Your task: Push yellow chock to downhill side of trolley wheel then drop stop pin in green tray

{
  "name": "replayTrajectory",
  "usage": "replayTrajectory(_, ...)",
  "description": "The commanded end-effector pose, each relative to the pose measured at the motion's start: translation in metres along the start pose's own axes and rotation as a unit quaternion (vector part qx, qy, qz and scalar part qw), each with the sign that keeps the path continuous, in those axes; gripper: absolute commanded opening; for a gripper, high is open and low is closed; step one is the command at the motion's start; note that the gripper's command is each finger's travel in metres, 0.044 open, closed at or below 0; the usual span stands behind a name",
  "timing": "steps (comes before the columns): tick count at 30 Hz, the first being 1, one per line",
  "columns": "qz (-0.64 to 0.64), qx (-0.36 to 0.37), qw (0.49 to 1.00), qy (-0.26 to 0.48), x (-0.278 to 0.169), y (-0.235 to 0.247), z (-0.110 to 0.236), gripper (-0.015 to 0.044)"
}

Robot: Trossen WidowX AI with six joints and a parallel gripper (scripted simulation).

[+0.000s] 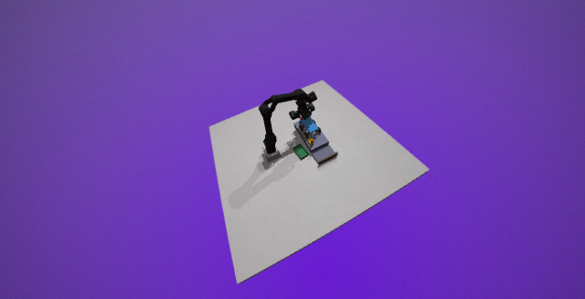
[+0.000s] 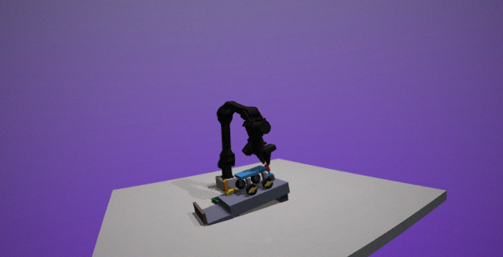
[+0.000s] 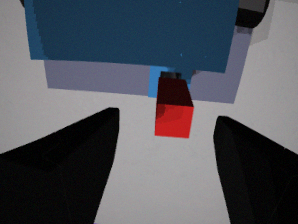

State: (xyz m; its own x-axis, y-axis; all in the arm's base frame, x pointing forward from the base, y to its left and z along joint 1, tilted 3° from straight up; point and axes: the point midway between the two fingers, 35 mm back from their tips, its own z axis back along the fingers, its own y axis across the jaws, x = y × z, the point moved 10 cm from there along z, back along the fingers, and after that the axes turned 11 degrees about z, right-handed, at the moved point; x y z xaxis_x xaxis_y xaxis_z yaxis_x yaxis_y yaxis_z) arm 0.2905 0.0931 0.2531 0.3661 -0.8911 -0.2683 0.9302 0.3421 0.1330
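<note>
The blue trolley (image 1: 309, 124) (image 2: 251, 172) (image 3: 130, 35) stands on the grey ramp (image 2: 255, 202) (image 3: 95, 77). The stop pin's red head (image 2: 267, 167) (image 3: 173, 120) stands up at the uphill end. My gripper (image 2: 269, 163) (image 3: 167, 122) is open and points down just above the pin; in the wrist view the red head shows between the two spread fingertips, touching neither. The yellow chock (image 1: 310, 142) (image 2: 231, 191) with its orange handle sits at the downhill side of the trolley's lower wheel on the arm's side; whether it touches the wheel cannot be told. The green tray (image 1: 301, 152) (image 2: 214, 200) is empty in the top view.
A brown end board (image 1: 328, 157) (image 2: 200, 212) stands across the ramp's low end. The tray lies beside the ramp, on the side of the arm's base (image 1: 271, 155). The trolley's blue deck is close in front of the fingers in the wrist view.
</note>
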Motion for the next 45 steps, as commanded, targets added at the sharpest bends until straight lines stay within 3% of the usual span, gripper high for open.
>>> replayTrajectory(1,-0.003,-0.004,1.000,0.001,0.000,-0.001,-0.006,0.0190)
replayTrajectory(29,-0.003,-0.004,1.000,0.002,0.000,-0.002,-0.040,0.0190)
replayTrajectory(33,0.000,-0.001,1.000,0.002,0.000,0.000,-0.037,0.0085)
replayTrajectory(45,-0.001,-0.002,1.000,0.002,0.000,0.000,-0.036,0.0000)
